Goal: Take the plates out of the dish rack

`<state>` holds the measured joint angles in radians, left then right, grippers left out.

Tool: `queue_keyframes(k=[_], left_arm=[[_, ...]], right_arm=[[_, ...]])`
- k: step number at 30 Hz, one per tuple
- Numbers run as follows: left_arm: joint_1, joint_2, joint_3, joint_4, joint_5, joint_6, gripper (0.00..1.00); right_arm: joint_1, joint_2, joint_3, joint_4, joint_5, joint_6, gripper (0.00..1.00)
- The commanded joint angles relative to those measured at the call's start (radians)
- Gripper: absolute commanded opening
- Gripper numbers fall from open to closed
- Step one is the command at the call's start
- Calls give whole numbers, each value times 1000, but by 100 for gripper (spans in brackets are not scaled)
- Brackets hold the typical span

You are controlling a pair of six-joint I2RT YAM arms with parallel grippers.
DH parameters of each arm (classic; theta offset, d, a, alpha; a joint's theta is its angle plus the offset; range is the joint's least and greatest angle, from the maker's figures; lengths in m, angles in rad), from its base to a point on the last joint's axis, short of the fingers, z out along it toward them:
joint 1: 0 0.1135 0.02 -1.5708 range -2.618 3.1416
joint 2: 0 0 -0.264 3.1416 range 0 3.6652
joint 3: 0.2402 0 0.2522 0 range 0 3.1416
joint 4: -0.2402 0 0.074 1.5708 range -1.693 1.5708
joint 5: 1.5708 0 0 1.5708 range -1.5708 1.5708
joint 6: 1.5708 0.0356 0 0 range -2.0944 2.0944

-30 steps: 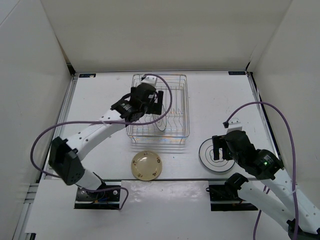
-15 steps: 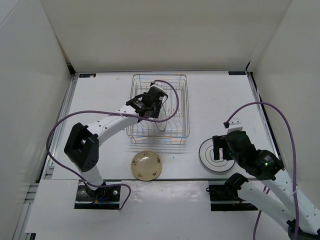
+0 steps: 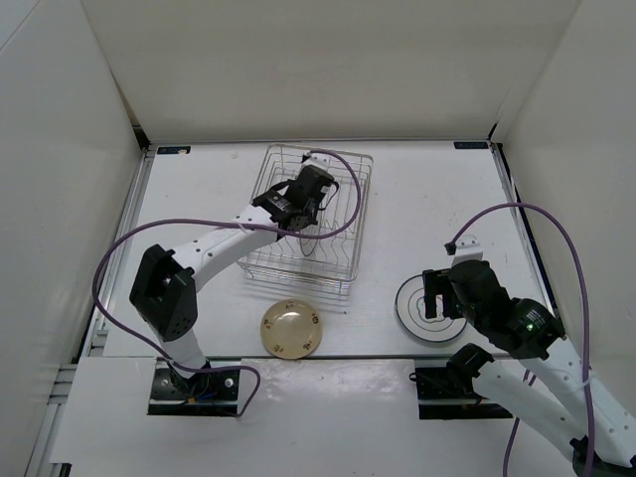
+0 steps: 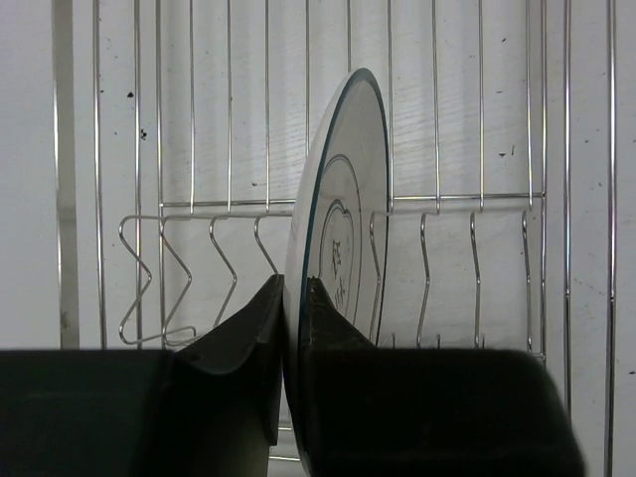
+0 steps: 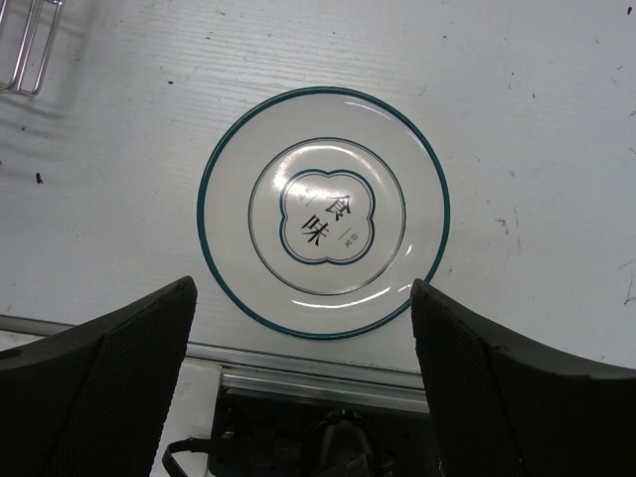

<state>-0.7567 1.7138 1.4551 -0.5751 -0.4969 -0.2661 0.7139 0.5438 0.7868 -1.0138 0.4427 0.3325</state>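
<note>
**Plate pinched on edge inside rack**

Table (image 3: 199,199) lies under both my arms. The rack (image 3: 338,253) sits askew on it, and my left gripper (image 4: 291,288) reaches down into it. Straight ahead of that gripper a ringed plate (image 4: 348,199) stands on edge among the dividers (image 4: 214,268). My left fingers (image 4: 248,328) press on its two faces, nipping the rim nearest my wrist. A second ringed plate (image 5: 323,214) lies flat on the table directly below my right gripper (image 5: 303,288), whose fingers are spread wide to either side. The tan plate (image 3: 290,329) lies flat outside the rack, back toward my left base.
</note>
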Motion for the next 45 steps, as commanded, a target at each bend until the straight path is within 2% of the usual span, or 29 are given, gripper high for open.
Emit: queue_keyframes(k=[1,6,9,13,19,25,26,29,30,36,39,45], left_arm=[[-35,-72,76,96,4,-28,7],[-47,-196,18,199,52,-125,0],[-47,-236,-48,283,116,-165,0],[-49,-290,-81,299,227,-229,0],[-47,-350,-186,357,270,-292,0],[-47,-252,-210,409,444,-390,0],[-46,-226,-225,423,516,-428,0],[-46,-162,-280,544,632,-495,0],[-47,-152,-288,634,655,-508,0],[-73,-17,-254,761,840,-579,0],[-98,27,-223,788,879,-578,0],[-150,81,-168,738,902,-556,6]], right_arm=[[-1,-2,-6,27,17,-1,90],[-1,-24,-6,23,31,7,90],[-1,-51,-6,21,37,17,90],[-1,-94,-6,14,53,28,90],[-2,-145,-3,7,80,42,90],[-1,-217,-4,4,111,56,90],[-2,-223,-9,6,116,56,90],[-1,-245,-9,3,120,59,90],[-4,-245,-9,4,123,56,90],[-2,-242,-11,3,120,60,90],[-2,-243,-12,4,117,59,90],[-4,-243,-12,3,123,60,90]])
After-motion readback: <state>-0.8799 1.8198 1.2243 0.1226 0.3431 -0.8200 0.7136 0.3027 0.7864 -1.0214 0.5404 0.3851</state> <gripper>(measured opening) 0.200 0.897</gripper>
